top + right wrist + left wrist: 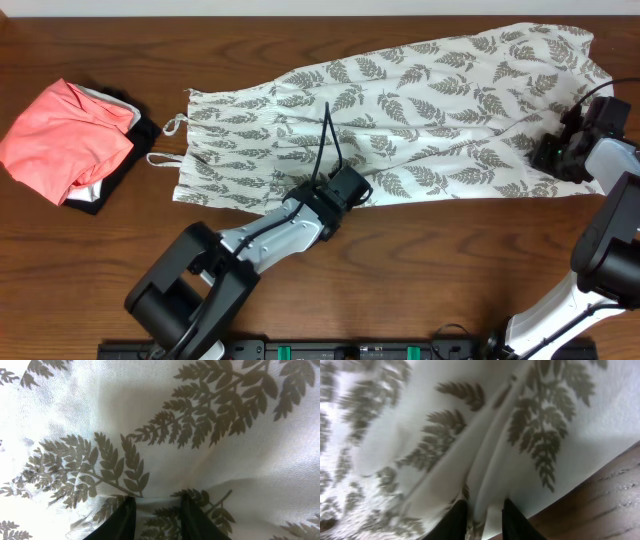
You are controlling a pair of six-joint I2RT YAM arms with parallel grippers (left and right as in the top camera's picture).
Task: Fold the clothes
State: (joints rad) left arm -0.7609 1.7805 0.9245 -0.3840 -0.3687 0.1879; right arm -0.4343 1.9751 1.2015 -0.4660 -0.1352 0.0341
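The clothes (420, 110), a long white dress with a grey-green fern print, lie spread from the table's middle left to its far right corner. The thin straps (172, 126) point left. My left gripper (352, 186) sits at the dress's near edge about midway along and is closing on a fold of the fabric (485, 507). The right gripper (548, 152) rests on the wide hem end at the right. Its jaws stand partly open over the cloth (157, 502). Wood shows beside the cloth in the left wrist view.
A coral-pink folded garment (60, 140) lies on a black garment (112, 185) at the far left. Bare brown table (450, 260) runs along the near side of the dress. The left arm's cable (328, 140) loops over the dress.
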